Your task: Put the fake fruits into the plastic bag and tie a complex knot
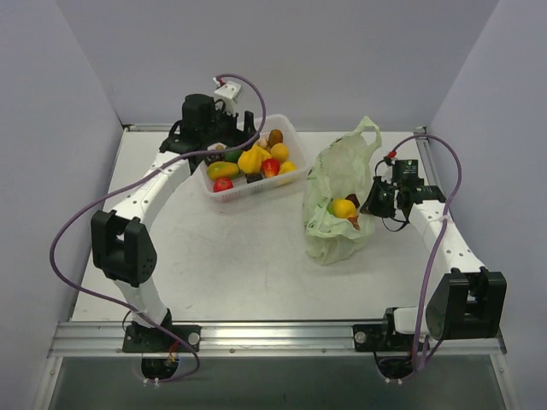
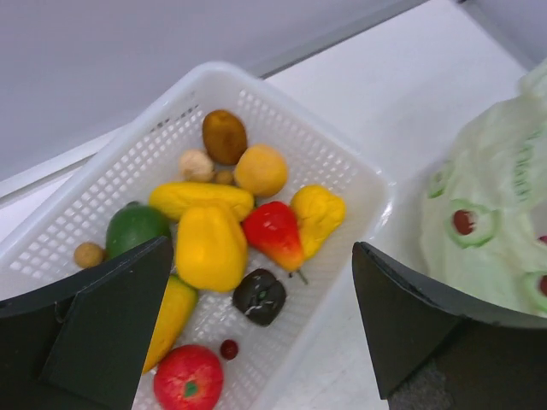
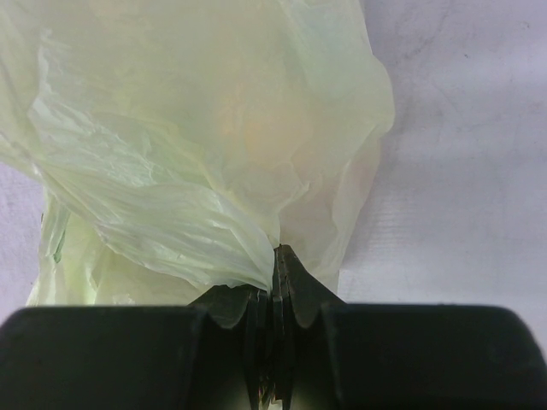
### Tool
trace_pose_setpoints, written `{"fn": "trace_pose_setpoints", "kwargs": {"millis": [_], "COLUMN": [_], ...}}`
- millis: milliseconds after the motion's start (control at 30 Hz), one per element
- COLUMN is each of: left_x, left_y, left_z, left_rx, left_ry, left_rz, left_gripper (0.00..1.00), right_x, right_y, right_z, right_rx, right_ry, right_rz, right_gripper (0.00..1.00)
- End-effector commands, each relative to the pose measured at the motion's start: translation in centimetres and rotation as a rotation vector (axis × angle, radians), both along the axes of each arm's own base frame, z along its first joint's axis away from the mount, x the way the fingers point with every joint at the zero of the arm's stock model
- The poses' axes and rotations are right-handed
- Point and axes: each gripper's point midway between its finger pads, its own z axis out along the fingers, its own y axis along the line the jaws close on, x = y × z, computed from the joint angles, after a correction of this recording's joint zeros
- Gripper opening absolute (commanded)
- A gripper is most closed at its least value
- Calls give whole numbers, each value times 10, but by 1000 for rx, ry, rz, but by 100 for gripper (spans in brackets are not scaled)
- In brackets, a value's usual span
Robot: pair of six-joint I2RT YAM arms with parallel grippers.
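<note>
A: Left side?
B: The left hand [image 2: 261, 256] is found spread wide directly above the fake fruits [image 2: 209, 243] in the basket [image 2: 359, 175]; it is judged the nearer arm.
A: Right side?
B: The plastic bag [image 1: 338, 184], with some fruit already inside, is lying on the worktop [image 1: 239, 256]. Its edge is pinched by the right hand [image 3: 273, 256].

The right gripper [image 3: 273, 266], jaws pressed tightly together, pinches a gathered fold of the pale-green plastic bag [image 3: 171, 154], whose crinkled translucent film billows above it across most of the frame, with the white table [image 3: 461, 171] showing at right.
</note>
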Motion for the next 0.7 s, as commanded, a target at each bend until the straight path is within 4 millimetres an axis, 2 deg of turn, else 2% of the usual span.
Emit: {"fn": "trace_pose_setpoints", "kwargs": {"millis": [0,33,67,133,167,367,433,467,500,567,600,667], "left_x": [15,19,27,37,42,64,69,73,77,82,86,89], "left_y": [11,13,15,18,17,8,6,6,6,7,7,8], "left_z": [-46,-47,-62,-70,-84,-121,-128,-138,-137,-151,-148,-159], "left_rx": [181,199,220,232,244,261,265,275,276,295,294,301], "left_ry": [25,32,58,63,81,116,120,132,124,144,136,155], "left_rz": [-5,-1,17,28,28,1,-2,-1,6,17,26,26], "left_gripper": [97,97,97,97,97,97,97,97,97,97,98,97], "right_x": [-2,-2,-1,-1,-1,0,0,0,0,0,-1,0], "right_y": [-1,-1,-2,-2,-2,-3,-4,-3,-3,-3,-3,-3], "right_z": [8,7,8,7,6,5,5,5,4,3,2,3], "right_rx": [-1,-1,-2,-5,-6,-10,-12,-12,-13,-12,-11,-10], "right_ry": [-22,-19,-21,-16,-13,-11,-10,-8,-5,-2,3,1], "right_rz": [2,2,1,-1,0,1,-2,-1,0,1,0,1], "right_gripper": [0,0,0,0,0,0,0,0,0,0,0,0]}}
